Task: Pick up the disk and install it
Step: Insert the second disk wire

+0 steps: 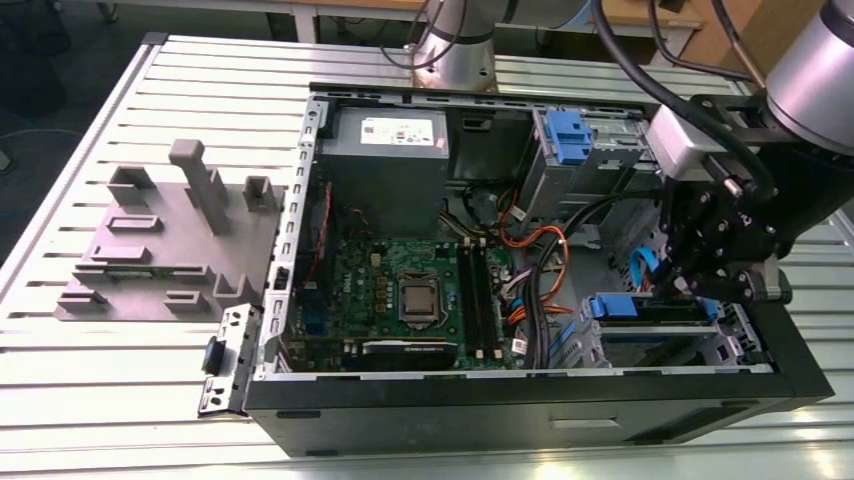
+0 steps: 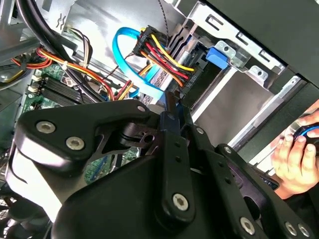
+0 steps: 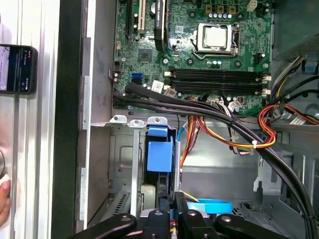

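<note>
Where the arm hangs over the open computer case (image 1: 534, 405), we find the gripper (image 1: 711, 292) low inside the drive bay at the exterior view's right. In both wrist views its fingers (image 3: 182, 205) are drawn close together with a sliver of blue caught between them, so we read them as pinching the blue frame of the disk (image 3: 159, 149). The disk (image 1: 625, 306) sits in that bay, its blue end toward the middle of the case, just beside a bundle of orange, red and yellow wires (image 1: 534, 250). In the second wrist view a light blue ribbon cable (image 2: 122, 55) loops near a black plug (image 2: 192, 74) beyond the fingertips.

We see the green circuit board (image 1: 400, 290) in the middle of the case, with a grey power box (image 1: 387, 140) beyond it. A second blue frame (image 1: 567, 130) sits in the far bay. The case lies on a slatted metal table (image 1: 120, 390), with a grey plastic jig (image 1: 160, 240) at the exterior view's left. A person's hand (image 2: 294, 159) rests outside the case wall.
</note>
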You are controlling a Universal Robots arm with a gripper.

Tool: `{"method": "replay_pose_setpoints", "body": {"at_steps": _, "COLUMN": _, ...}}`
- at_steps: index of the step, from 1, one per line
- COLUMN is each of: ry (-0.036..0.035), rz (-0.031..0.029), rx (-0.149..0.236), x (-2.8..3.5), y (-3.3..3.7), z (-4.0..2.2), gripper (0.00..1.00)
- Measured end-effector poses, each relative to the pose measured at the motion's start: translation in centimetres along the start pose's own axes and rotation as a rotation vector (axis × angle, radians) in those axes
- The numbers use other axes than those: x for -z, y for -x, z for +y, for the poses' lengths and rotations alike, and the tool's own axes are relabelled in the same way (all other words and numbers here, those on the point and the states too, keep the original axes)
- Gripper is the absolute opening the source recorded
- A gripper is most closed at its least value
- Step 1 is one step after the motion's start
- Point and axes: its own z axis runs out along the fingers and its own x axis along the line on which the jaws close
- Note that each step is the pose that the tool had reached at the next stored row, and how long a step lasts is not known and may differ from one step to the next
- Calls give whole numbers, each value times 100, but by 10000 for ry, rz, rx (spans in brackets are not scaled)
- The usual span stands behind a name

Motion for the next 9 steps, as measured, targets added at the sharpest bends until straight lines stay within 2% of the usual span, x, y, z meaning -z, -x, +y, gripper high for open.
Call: {"method": "replay_pose_setpoints", "body": {"at_steps": 9, "ry": -1, "rz": 1, "rx": 3, "x": -33, "y": -21, "z": 1, "gripper": 16}}
